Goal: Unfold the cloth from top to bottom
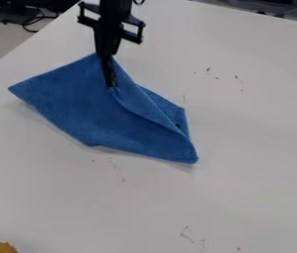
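Observation:
The blue cloth [88, 108] lies on the white table, left of and above the middle of the camera view. One corner points left and another points to the lower right, with a folded layer along its right side. My gripper [112, 85] hangs down from the top edge over the cloth's upper part. Its fingers are close together and shut on the cloth, which creases where they pinch it. Part of the cloth's upper edge is hidden behind the fingers.
The white table [243, 148] has small dark marks on its surface. Black cables [28, 21] lie beyond its upper left edge. A yellow-orange object [4, 247] sits at the bottom left corner, and dark items stand past the far edge at the upper right.

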`<state>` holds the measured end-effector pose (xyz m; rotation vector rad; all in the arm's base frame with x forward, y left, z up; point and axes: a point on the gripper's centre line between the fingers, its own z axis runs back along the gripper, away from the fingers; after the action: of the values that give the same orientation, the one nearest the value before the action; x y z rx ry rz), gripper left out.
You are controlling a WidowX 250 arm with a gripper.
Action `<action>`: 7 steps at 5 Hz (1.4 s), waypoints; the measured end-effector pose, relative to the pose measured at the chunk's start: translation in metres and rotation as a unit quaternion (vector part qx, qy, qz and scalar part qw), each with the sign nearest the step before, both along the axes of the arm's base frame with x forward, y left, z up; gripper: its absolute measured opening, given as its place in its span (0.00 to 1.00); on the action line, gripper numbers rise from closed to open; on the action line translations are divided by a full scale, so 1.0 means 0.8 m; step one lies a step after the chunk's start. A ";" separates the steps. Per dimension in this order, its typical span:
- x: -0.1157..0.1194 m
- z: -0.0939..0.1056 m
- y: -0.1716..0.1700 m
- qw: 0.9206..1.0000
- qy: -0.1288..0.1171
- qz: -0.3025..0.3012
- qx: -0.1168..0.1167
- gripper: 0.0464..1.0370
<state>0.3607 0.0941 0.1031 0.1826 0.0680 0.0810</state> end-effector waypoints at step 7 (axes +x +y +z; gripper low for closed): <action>-0.206 -0.011 -0.050 0.961 -0.063 0.264 -0.042 0.17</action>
<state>0.1960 0.0544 0.0941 0.0704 -0.0095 0.6226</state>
